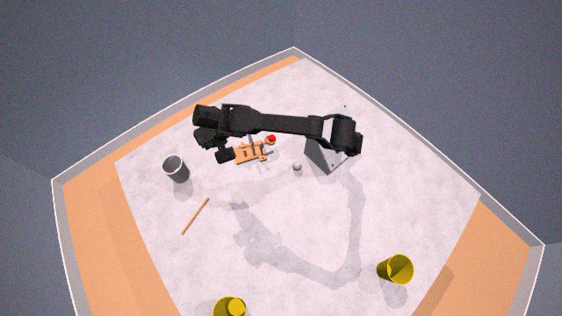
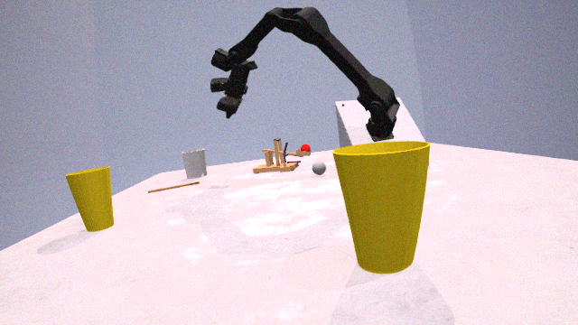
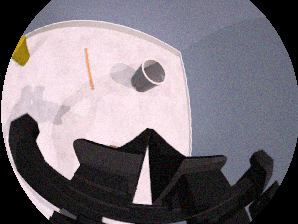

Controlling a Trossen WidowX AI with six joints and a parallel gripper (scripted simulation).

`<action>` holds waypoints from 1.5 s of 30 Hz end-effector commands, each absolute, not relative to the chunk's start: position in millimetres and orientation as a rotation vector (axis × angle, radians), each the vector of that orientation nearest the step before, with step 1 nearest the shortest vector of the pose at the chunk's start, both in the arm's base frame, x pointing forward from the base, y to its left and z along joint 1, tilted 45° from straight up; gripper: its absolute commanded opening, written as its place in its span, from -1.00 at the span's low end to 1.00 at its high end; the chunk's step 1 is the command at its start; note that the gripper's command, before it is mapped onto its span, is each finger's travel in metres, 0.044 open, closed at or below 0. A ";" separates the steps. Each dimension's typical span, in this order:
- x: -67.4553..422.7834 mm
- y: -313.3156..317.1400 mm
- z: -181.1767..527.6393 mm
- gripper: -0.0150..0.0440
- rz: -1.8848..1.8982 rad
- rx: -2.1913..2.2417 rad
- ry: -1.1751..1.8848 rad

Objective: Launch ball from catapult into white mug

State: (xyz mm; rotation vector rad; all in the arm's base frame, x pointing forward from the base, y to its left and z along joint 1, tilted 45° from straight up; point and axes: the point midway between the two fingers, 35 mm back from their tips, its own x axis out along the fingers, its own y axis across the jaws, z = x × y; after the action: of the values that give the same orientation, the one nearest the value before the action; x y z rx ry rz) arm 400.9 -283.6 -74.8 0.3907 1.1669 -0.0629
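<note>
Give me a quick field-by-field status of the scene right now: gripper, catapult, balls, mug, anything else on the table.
gripper: shut, holding nothing, raised above the table
catapult: wooden, on the table under the arm, red ball sitting at the end of its arm
grey ball: loose on the table, beside the catapult, apart from it
white mug: upright, away from the catapult
wooden stick: lying flat near the mug
yellow cups: two, upright, at the far side from the robot base
</note>
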 end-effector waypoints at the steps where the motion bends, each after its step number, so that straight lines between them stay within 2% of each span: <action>1: 386.2 -271.6 -74.6 -0.49 0.003 0.265 1.222; 25: 300.8 -209.6 -75.3 -0.49 0.494 -0.367 1.440; 45: 219.9 -164.7 -70.1 -0.49 1.032 -0.811 1.495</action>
State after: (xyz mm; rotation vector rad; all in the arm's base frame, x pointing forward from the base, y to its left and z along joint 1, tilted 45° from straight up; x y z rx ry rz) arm 236.6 -172.3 -71.9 -0.7335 1.4907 0.9241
